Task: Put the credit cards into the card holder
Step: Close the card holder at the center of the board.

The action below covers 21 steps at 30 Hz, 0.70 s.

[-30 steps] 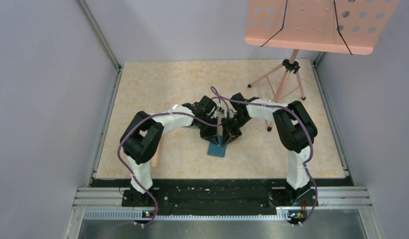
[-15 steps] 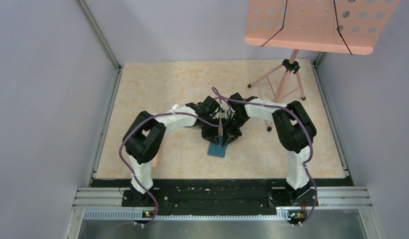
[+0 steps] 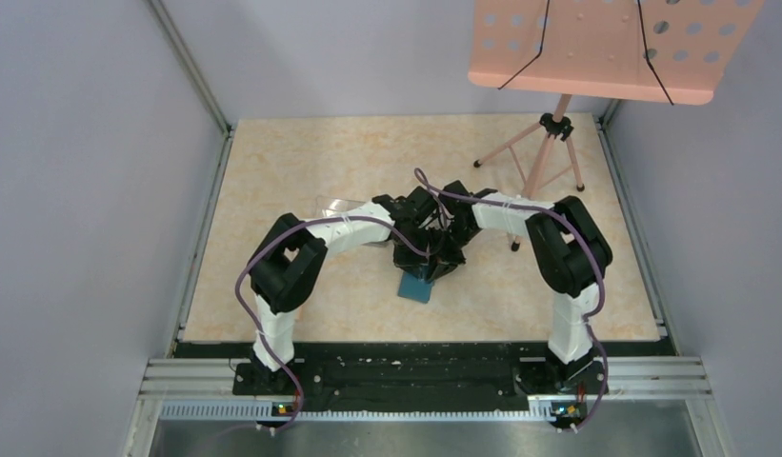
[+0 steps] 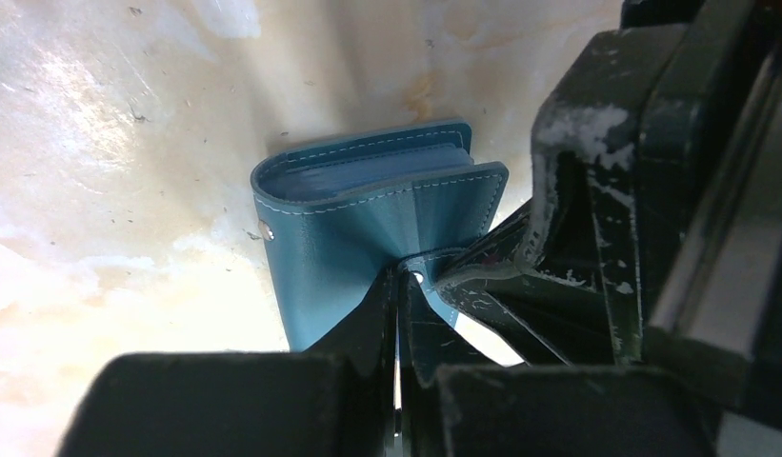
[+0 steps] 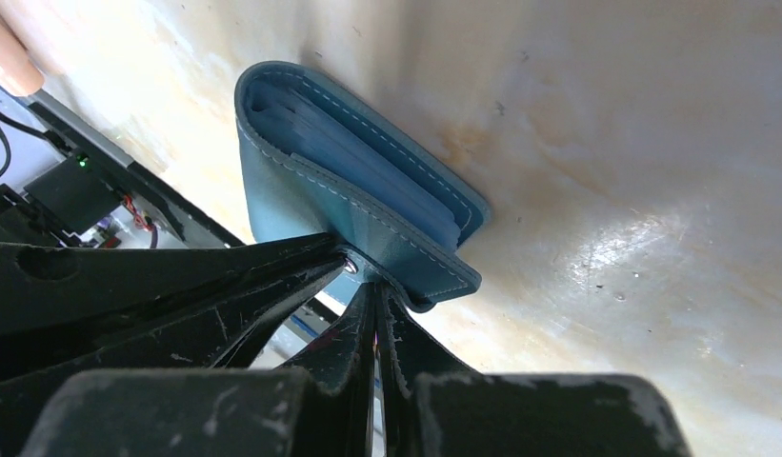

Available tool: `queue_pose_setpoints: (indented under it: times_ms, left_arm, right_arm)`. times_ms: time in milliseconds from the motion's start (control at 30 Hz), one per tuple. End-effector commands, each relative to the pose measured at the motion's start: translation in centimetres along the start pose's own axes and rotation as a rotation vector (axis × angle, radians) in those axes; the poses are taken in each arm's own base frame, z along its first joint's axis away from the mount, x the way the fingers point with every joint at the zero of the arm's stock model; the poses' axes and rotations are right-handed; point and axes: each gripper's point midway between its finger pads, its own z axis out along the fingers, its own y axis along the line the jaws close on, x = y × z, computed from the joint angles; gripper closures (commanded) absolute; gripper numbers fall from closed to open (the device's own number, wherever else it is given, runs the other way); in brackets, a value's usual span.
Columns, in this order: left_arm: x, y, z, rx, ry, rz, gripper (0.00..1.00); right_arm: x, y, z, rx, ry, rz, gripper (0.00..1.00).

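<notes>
The card holder point(image 3: 415, 288) is a teal-blue wallet lying folded on the table, with light blue inner sleeves showing at its open side point(image 4: 368, 176). Both arms meet right over it. My left gripper point(image 4: 398, 278) is shut, its tips pressing on the wallet's top flap beside the small snap button point(image 4: 418, 277). My right gripper point(image 5: 375, 288) is also shut, its tips against the same flap point(image 5: 406, 257) from the other side. The two grippers' fingers touch or nearly touch. The credit cards are hidden; no black card shows in any view.
A clear plastic box point(image 3: 337, 204) lies just behind the left forearm. A pink music stand's tripod point(image 3: 539, 162) stands at the back right. A peach-coloured rod end point(image 5: 6, 57) shows near the table's front rail.
The left arm has swung right and its elbow moved toward the middle, uncovering more of the clear box. Both grippers have stayed shut over the wallet. The wallet has stayed put.
</notes>
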Motion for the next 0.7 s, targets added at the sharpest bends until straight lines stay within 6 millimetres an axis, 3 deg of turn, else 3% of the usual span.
queue_pose_setpoints:
  times_ms: [0, 200, 500, 667]
  left_arm:
    - [5.9, 1.2, 5.4, -0.096, 0.164, 0.069, 1.00]
    - [6.5, 1.7, 5.6, -0.115, 0.180, 0.057, 1.00]
    - [5.1, 0.4, 3.7, -0.031, 0.089, 0.075, 1.00]
    - [4.5, 0.4, 3.2, -0.007, 0.063, 0.061, 1.00]
  right_arm:
    - [3.5, -10.3, 3.9, 0.435, 0.065, 0.011, 1.00]
    - [3.5, -9.9, 4.1, 0.410, 0.040, -0.022, 1.00]
    - [0.9, -1.5, 1.7, 0.052, -0.122, -0.147, 1.00]
    - [-0.5, 0.3, 0.5, -0.052, -0.184, -0.125, 1.00]
